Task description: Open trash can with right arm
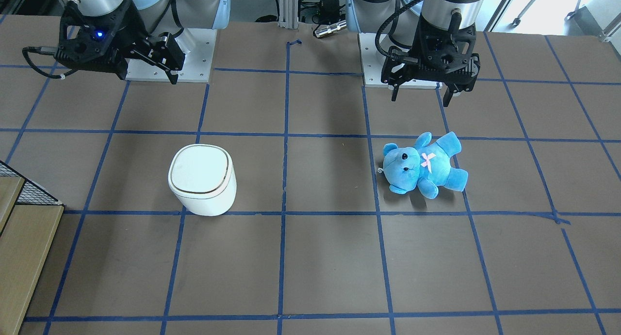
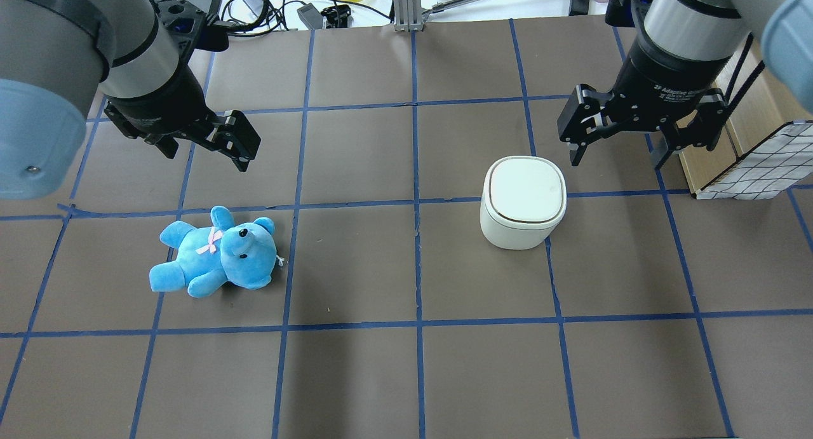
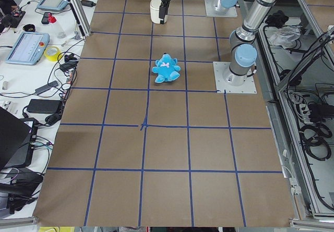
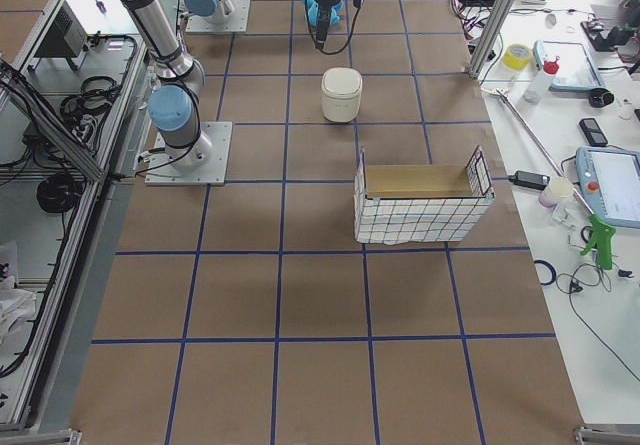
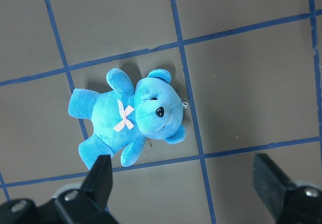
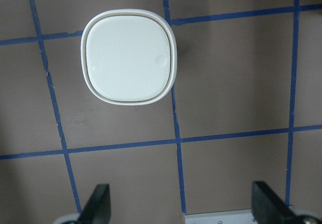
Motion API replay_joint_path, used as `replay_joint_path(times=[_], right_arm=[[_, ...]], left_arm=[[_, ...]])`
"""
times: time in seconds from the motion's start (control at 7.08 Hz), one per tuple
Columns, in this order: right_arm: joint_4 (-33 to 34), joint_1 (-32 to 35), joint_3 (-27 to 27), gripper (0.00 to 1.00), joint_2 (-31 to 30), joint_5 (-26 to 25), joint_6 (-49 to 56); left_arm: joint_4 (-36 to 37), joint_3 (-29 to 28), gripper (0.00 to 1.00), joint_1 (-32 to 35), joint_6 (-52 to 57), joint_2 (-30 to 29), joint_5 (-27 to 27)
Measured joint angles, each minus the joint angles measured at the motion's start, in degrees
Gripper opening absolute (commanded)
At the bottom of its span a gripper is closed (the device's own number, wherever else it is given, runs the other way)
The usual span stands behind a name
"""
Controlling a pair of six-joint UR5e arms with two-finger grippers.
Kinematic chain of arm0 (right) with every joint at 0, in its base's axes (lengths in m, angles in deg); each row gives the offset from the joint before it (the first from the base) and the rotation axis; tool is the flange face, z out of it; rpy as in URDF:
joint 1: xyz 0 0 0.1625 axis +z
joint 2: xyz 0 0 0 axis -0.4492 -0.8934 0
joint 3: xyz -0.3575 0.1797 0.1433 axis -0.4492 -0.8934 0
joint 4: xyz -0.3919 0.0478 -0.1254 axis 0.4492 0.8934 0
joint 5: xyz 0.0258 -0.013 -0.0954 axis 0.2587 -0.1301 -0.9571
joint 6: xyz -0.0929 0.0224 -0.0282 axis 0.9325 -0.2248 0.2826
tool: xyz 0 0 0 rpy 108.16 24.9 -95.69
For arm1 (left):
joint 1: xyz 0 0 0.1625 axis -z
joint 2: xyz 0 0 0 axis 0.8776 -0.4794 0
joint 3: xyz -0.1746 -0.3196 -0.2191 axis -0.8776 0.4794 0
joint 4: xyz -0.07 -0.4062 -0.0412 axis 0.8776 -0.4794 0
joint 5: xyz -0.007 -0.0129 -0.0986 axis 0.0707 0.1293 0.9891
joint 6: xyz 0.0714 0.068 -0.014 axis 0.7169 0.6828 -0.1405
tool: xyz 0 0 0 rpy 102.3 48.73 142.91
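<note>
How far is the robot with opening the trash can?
Nothing looks done yet: the trash can stands with its lid flat and shut. In hand: the right gripper hangs open in the air, apart from the can. Left to do: bring it to the lid and open it.
</note>
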Motion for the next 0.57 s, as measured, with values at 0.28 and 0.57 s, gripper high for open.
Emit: replay_joint_path(times=[0.28, 0.57], right_arm=[[0.03, -0.10, 0.01, 1.00, 0.02, -0.21, 0.03], [0.03, -0.06, 0.04, 1.00, 0.00, -0.36, 0.00]], left_arm=[[0.00, 0.00, 1.00, 0.00, 0.00, 0.00, 0.00], [0.00, 0.00, 1.00, 0.00, 0.00, 0.00, 0.00]])
